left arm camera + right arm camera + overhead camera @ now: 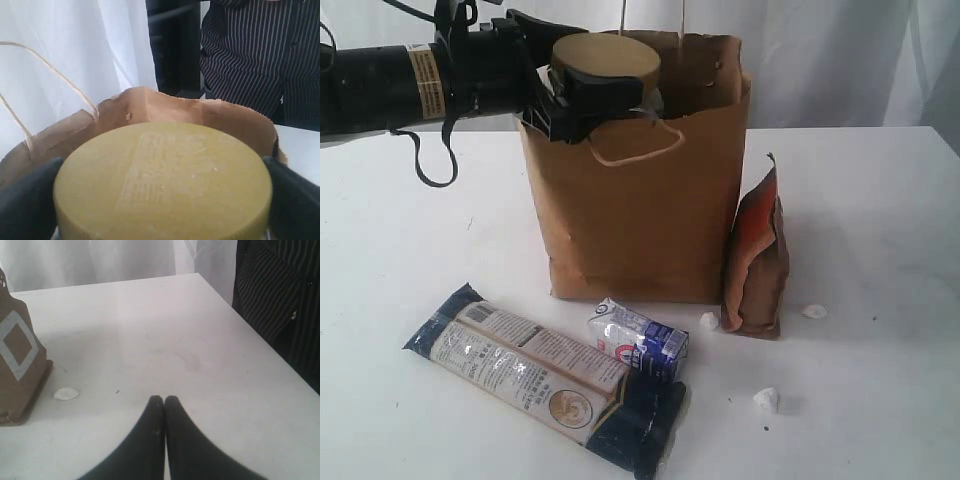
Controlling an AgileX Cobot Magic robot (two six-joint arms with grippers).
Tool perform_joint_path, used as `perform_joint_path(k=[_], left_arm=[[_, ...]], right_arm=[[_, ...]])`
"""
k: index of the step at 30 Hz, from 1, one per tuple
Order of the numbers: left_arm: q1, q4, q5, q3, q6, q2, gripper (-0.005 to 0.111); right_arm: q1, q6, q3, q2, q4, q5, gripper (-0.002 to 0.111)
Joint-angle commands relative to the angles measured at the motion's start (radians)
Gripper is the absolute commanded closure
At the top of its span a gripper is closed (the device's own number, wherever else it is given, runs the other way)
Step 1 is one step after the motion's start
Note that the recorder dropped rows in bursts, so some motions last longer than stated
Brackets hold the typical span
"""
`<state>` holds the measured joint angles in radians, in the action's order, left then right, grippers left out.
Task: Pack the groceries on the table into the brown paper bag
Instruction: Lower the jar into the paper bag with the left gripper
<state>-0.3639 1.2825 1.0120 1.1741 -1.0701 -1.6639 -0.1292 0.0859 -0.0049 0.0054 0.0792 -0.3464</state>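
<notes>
My left gripper (588, 92) is spread wide around the big olive-lidded jar (606, 60), holding it over the open mouth of the brown paper bag (640, 210). In the left wrist view the olive lid (165, 180) fills the frame between the black fingers (25, 200), with the bag's rim (145, 102) behind. On the table (880, 220) in front of the bag lie the long dark-blue packet (545, 375) and the small white-blue carton (640, 340). The orange-brown pouch (758, 260) leans against the bag's right side. My right gripper (164, 400) is shut and empty above bare tabletop. The can and the bottle are out of view.
Tiny white crumbs (767, 400) lie by the carton and the pouch. A person in a dark striped shirt (280, 300) stands beyond the table's edge. The pouch's side (17, 365) shows in the right wrist view with a crumb (66, 393) beside it.
</notes>
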Motion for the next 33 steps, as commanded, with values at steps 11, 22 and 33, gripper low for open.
perform_joint_path(k=[11, 22, 33], left_arm=[[0.002, 0.013, 0.025, 0.012, -0.007, 0.010, 0.002], [0.002, 0.013, 0.006, 0.012, -0.024, 0.010, 0.002], [0.002, 0.050, -0.044, 0.012, -0.080, 0.010, 0.001]], right_arm=[[0.000, 0.000, 0.005, -0.005, -0.001, 0.003, 0.108], [0.000, 0.000, 0.005, -0.005, -0.001, 0.003, 0.108], [0.000, 0.000, 0.005, -0.005, -0.001, 0.003, 0.108]])
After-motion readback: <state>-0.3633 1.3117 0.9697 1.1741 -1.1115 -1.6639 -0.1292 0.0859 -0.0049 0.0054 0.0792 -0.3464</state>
